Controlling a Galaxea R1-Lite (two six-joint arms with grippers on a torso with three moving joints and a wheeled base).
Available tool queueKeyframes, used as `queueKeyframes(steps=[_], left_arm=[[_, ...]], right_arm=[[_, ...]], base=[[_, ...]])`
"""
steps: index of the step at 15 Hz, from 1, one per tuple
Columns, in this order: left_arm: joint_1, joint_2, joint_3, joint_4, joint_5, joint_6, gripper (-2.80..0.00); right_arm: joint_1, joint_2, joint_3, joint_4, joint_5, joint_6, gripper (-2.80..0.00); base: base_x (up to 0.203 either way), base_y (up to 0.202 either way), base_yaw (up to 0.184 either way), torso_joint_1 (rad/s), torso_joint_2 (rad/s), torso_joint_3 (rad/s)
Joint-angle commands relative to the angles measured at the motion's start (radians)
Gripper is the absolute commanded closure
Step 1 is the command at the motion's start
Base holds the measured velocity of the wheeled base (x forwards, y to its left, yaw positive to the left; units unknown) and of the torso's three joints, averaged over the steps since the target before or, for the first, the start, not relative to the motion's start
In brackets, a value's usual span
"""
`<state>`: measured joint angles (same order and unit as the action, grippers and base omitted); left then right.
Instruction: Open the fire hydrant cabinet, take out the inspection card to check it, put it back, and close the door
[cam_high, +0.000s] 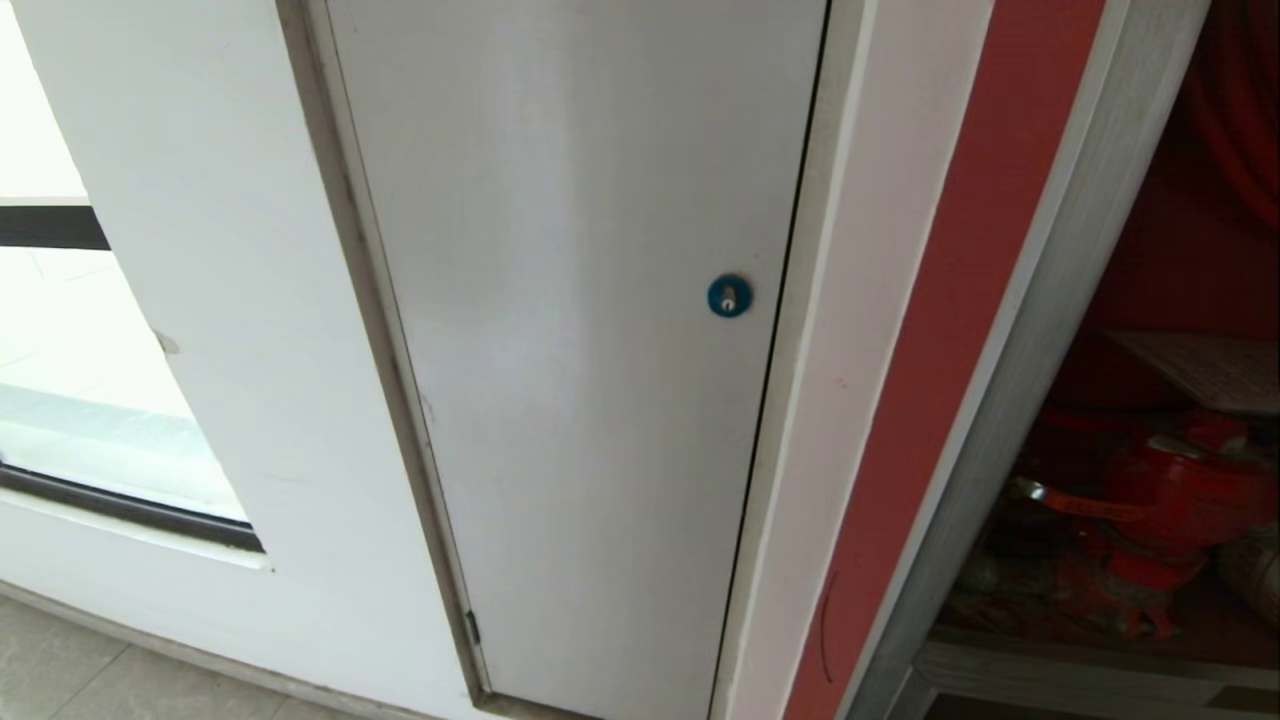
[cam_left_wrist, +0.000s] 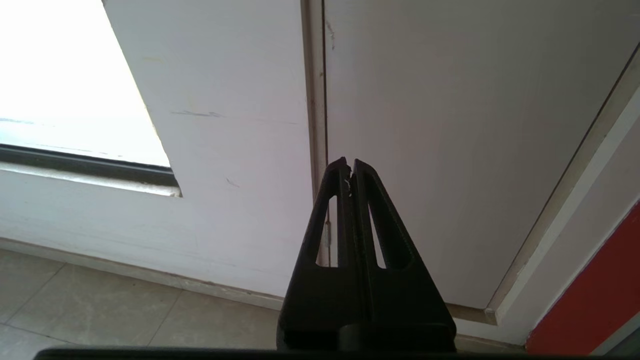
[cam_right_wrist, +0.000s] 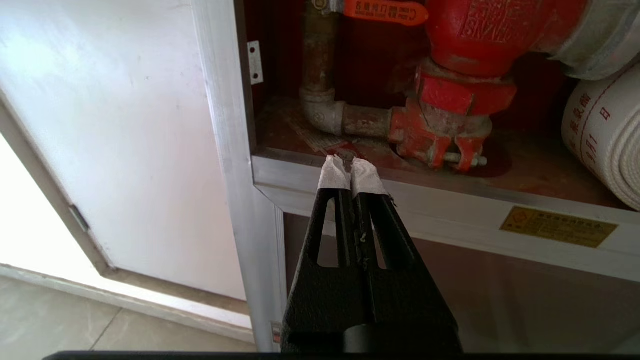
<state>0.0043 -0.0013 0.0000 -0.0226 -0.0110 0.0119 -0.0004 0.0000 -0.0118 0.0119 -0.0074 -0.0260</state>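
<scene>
The fire hydrant cabinet fills the right edge of the head view, its silver frame around a red inside that stands exposed. The door is out of view. Inside are a red valve and a white rolled hose. A pale sheet with faint grid lines, probably the inspection card, lies above the valve. My right gripper, its tips taped white, is shut and empty just in front of the silver crossbar at the compartment's lower left corner. My left gripper is shut and empty, facing the white door's hinge edge.
A plain white door with a round blue lock stands left of the cabinet, past a red wall strip. A bright window is further left. Below the crossbar is a dark lower panel, and on the crossbar is a yellow label. Beige floor tiles lie below.
</scene>
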Motion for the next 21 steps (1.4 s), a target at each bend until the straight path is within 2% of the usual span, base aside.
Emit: queueKeyframes(steps=[1,5,7,10,11,13,14,17,20,21], left_arm=[[0.000,0.001,0.008,0.000,0.000,0.000,0.00],[0.000,0.001,0.008,0.000,0.000,0.000,0.00],[0.000,0.001,0.008,0.000,0.000,0.000,0.00],[0.000,0.001,0.008,0.000,0.000,0.000,0.00],[0.000,0.001,0.008,0.000,0.000,0.000,0.00],[0.000,0.001,0.008,0.000,0.000,0.000,0.00],[0.000,0.001,0.008,0.000,0.000,0.000,0.00],[0.000,0.001,0.008,0.000,0.000,0.000,0.00],[0.000,0.001,0.008,0.000,0.000,0.000,0.00],[0.000,0.001,0.008,0.000,0.000,-0.001,0.00]], right_arm=[[-0.001,0.040,-0.087,0.005,-0.003,0.000,0.00],[-0.002,0.302,-0.338,0.032,-0.038,-0.030,0.00],[-0.002,0.480,-0.484,0.034,-0.149,-0.078,0.00],[-0.003,0.692,-0.638,0.036,-0.383,-0.224,0.00],[-0.003,0.741,-0.697,0.037,-0.434,-0.259,0.00],[-0.012,0.811,-0.771,0.077,-0.478,-0.345,0.00],[-0.029,0.821,-0.794,0.137,-0.484,-0.407,0.00],[-0.037,0.879,-0.926,0.312,-0.511,-0.495,0.00],[-0.038,0.922,-1.090,0.630,-0.520,-0.597,0.00],[-0.038,0.953,-1.128,0.695,-0.537,-0.667,0.00]], base=[[0.000,0.000,0.000,0.000,0.00,0.000],[0.000,0.000,0.000,0.000,0.00,0.000],[0.000,0.000,0.000,0.000,0.00,0.000],[0.000,0.000,0.000,0.000,0.00,0.000],[0.000,0.000,0.000,0.000,0.00,0.000],[0.000,0.000,0.000,0.000,0.00,0.000],[0.000,0.000,0.000,0.000,0.00,0.000],[0.000,0.000,0.000,0.000,0.00,0.000],[0.000,0.000,0.000,0.000,0.00,0.000],[0.000,0.000,0.000,0.000,0.00,0.000]])
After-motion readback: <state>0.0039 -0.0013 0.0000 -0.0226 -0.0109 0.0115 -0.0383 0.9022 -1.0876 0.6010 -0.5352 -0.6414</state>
